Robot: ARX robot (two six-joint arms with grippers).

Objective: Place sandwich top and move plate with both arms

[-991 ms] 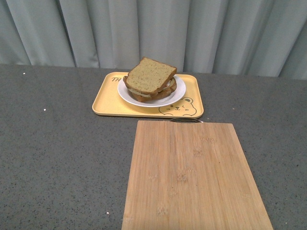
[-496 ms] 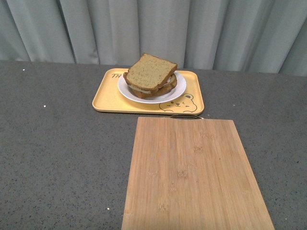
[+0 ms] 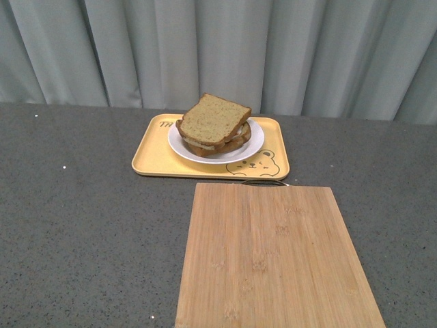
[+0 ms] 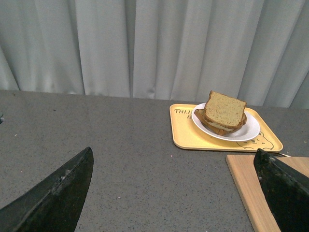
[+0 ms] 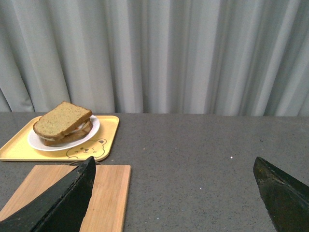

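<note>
One sandwich top [image 3: 216, 119] sits at the far side of the worktop [image 3: 82, 205] in the front view, a tan speckled slice lying slightly askew on a second slice beneath it, with pale filling showing between the two. Both rest on one round white plate [image 3: 254, 140], and the plate sits inside one yellow tray [image 3: 153, 150] with a bear drawing at its near right corner. One wooden cutting board [image 3: 273, 256] lies nearer, its far edge just beside the tray's near edge, with a thin metal handle at that edge. Grey curtains [image 3: 307, 55] hang behind. Neither arm shows here.

From the left wrist view there is the same single stack: the sandwich top [image 4: 225, 109] on the plate [image 4: 248, 132], the plate on the tray [image 4: 186, 135], and a corner of the board [image 4: 241, 179] close by. The left gripper [image 4: 174, 193] shows two dark fingers [image 4: 58, 193] set far apart at the picture's edges, the jaws wide and holding nothing, well apart from the tray.

From the right wrist view, one sandwich top [image 5: 62, 117] again sits on the plate [image 5: 91, 130] in the tray [image 5: 108, 140], with the board [image 5: 108, 193] touching or just beside it. The right gripper [image 5: 174, 193] also shows two dark fingers [image 5: 63, 198], jaws wide and bare, hanging over grey worktop well away from the plate.
</note>
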